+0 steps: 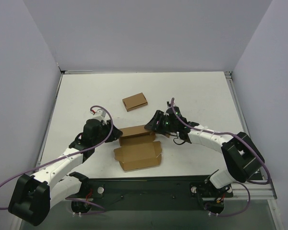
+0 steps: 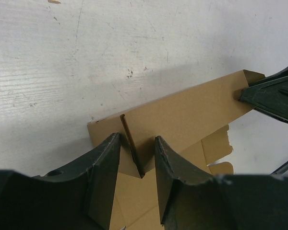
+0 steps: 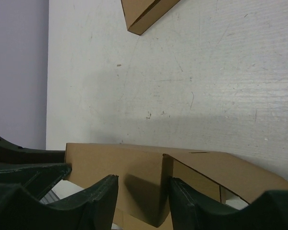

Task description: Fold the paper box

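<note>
The paper box (image 1: 137,149) lies mid-table as a brown die-cut sheet, its far wall folded up. My left gripper (image 1: 116,132) is at the wall's left end. In the left wrist view its jaws (image 2: 137,139) stand open astride an upright side flap (image 2: 129,139), with a gap on each side. My right gripper (image 1: 151,125) is at the wall's right end. In the right wrist view its jaws (image 3: 143,179) are open around the folded corner of the box (image 3: 110,165). That corner flap sits close to the right-hand finger (image 3: 192,201). Neither gripper clamps the cardboard.
A smaller flat brown box (image 1: 135,101) lies farther back on the white table (image 1: 197,96), and its corner (image 3: 144,12) shows at the top of the right wrist view. Grey walls enclose the table on three sides. The black base rail (image 1: 149,187) runs along the near edge.
</note>
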`<action>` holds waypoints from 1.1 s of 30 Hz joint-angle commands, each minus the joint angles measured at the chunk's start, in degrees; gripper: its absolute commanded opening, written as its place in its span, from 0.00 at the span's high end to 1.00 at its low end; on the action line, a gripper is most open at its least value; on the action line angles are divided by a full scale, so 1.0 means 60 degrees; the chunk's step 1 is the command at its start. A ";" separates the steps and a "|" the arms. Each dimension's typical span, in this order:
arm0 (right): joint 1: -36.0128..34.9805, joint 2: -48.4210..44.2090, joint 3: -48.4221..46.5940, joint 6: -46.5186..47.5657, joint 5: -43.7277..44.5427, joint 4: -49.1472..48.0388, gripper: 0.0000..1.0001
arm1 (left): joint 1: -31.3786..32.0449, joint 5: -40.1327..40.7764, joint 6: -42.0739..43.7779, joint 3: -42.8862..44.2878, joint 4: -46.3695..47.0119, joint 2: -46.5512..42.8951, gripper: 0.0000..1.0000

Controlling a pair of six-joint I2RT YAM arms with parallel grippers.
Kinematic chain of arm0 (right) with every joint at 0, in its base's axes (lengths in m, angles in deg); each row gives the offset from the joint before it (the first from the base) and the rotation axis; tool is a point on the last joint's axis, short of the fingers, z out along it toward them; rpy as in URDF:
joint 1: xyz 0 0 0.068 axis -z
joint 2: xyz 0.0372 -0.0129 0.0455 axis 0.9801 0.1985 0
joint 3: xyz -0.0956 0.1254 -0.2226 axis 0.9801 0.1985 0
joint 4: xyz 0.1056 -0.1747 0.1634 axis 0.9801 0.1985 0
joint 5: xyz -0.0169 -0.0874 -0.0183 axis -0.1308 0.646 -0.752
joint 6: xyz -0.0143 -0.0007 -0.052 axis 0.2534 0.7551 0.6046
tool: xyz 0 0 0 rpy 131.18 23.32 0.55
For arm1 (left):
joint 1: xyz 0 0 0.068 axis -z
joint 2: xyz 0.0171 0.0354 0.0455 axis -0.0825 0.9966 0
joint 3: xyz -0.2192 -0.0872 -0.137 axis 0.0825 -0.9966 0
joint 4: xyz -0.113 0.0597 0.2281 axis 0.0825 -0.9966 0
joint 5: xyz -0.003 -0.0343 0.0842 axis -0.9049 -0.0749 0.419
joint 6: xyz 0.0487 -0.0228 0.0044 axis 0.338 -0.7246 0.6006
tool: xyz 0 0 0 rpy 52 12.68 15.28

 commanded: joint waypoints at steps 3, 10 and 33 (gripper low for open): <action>0.0098 0.0314 0.0407 -0.1150 -0.0801 -0.1693 0.58 | -0.0057 -0.0265 0.0093 0.0023 0.0330 0.0042 0.57; 0.0113 0.0564 0.1124 -0.2277 -0.0685 -0.3243 0.74 | -0.0057 -0.0236 0.0093 0.0024 0.0330 -0.0002 0.58; 0.0054 -0.1440 0.3088 -0.1023 0.0692 -0.3719 0.49 | -0.0086 -0.0016 0.0020 -0.0006 0.0183 0.0115 0.59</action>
